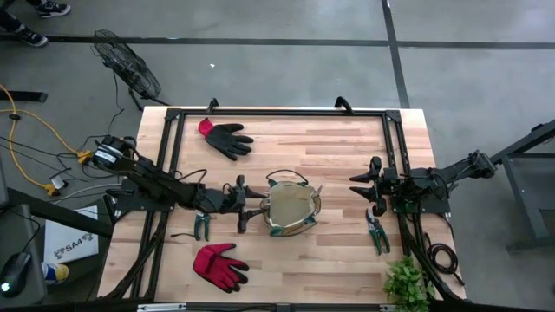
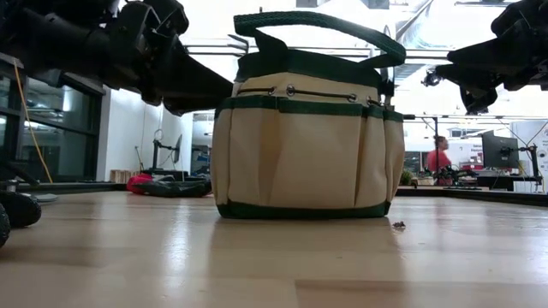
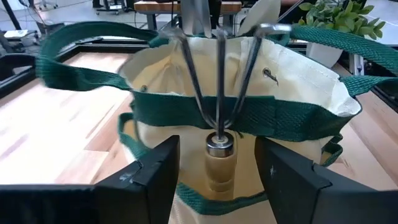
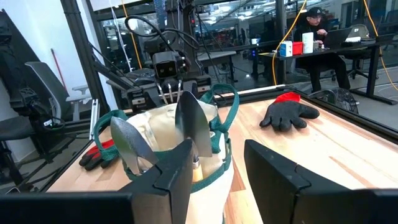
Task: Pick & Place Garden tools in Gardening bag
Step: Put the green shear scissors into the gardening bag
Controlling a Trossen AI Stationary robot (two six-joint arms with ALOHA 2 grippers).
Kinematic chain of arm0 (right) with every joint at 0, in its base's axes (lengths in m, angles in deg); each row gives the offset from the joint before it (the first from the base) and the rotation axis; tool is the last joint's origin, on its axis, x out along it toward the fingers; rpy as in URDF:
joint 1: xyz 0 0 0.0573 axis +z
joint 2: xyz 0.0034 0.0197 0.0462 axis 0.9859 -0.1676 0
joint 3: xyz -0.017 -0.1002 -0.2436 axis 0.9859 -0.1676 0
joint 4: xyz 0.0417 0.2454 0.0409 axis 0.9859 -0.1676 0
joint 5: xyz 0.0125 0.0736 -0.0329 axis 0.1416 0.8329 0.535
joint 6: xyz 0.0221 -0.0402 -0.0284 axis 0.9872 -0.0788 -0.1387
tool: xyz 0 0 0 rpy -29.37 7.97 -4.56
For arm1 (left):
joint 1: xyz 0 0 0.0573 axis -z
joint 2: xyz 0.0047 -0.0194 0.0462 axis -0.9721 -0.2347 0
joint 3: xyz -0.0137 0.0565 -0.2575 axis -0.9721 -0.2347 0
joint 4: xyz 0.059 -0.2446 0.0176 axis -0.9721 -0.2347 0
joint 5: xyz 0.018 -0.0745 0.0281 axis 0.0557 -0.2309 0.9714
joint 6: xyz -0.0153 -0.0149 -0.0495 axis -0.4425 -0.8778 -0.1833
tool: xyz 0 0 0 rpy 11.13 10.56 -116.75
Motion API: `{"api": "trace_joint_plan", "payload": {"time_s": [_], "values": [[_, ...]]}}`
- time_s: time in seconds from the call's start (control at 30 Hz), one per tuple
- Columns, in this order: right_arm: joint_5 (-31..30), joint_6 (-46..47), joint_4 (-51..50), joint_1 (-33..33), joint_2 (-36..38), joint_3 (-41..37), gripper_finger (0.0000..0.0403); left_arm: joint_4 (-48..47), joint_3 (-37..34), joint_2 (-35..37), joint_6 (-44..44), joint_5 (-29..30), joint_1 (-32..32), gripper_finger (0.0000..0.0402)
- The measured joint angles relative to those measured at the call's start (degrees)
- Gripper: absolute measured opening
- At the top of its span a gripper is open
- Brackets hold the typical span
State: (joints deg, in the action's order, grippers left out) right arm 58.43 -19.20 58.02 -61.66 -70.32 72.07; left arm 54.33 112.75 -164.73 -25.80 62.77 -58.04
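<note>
The olive-tan gardening bag point(image 1: 291, 227) stands upright at the table's middle. Two trowel blades point(image 4: 189, 124) point(image 4: 132, 146) stick up out of it. My left gripper point(image 1: 244, 206) is open at the bag's left side. The wooden-handled fork point(image 3: 219, 163) stands between its fingers, which are apart from the handle on either side. The fork's tines point(image 3: 217, 68) reach up over the bag's rim, and the handle's lower end is hidden behind a green-trimmed edge. My right gripper point(image 1: 366, 187) is open and empty to the right of the bag.
A black-and-red glove point(image 1: 227, 139) lies at the far left and a red glove point(image 1: 219, 264) at the near left. One pruner point(image 1: 201, 225) lies under my left arm, another point(image 1: 378, 234) near my right gripper. A leafy plant point(image 1: 408, 282) stands at the near right corner.
</note>
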Motion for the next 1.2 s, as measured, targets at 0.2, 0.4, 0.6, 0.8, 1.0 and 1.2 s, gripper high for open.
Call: {"api": "trace_joint_plan", "payload": {"time_s": [0.2,0.4,0.6,0.8,1.0,1.2], "values": [[0.0,0.0,0.0,0.0,0.0,0.0,0.0137,-2.7,-3.1,4.6,-0.3,0.6,0.9,0.0204],[0.0,0.0,0.0,0.0,0.0,0.0,0.0137,-4.3,-5.7,9.4,-0.1,2.7,2.0,0.0204],[0.0,0.0,0.0,0.0,0.0,0.0,0.0137,-8.7,-8.2,17.4,-0.6,5.2,3.7,0.0204],[0.0,0.0,0.0,0.0,0.0,0.0,0.0137,-22.0,-8.6,27.5,-4.5,13.6,6.1,0.0204],[0.0,0.0,0.0,0.0,0.0,0.0,0.0137,-36.4,-8.6,35.5,-16.7,15.3,3.9,0.0204],[0.0,0.0,0.0,0.0,0.0,0.0,0.0137,-43.9,-8.6,38.0,-29.3,10.1,2.6,0.0204]]}}
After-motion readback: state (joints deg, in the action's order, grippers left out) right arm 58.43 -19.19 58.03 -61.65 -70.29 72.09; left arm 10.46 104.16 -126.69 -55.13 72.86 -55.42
